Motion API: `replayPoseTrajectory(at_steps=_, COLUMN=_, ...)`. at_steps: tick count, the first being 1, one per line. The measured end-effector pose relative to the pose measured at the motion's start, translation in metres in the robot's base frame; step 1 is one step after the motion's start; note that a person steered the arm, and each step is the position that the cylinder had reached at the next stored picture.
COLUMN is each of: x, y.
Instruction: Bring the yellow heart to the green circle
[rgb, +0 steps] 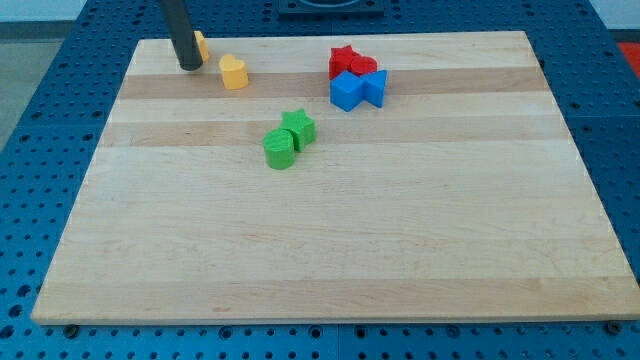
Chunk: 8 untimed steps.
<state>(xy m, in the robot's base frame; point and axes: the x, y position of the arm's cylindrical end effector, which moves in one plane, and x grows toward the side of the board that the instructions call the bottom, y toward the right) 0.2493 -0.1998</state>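
Bright, even overhead light, no harsh glare. The wooden board (330, 210) reads pale, slightly washed along its far edge. Blocks cast only short soft shadows; the green circle (280, 150) has a faint one at its base. Focus sharp overall, the rod slightly soft at the top edge. Little edge distortion.

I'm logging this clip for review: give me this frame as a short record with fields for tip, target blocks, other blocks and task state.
tip: my tip at the view's top left, left of the yellow heart
yellow heart: apart from the tip
green circle: mid-board, touching the green star
behind rod: small yellow block, partly hidden
other blocks: red blocks and blue blocks clustered together
task state: heart not yet at circle
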Motion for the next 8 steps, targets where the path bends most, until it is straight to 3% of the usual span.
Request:
replayPoseTrajectory(at_steps=5, x=-0.001, y=0.075)
replayPoseTrajectory(at_steps=8, x=0.047, y=0.076)
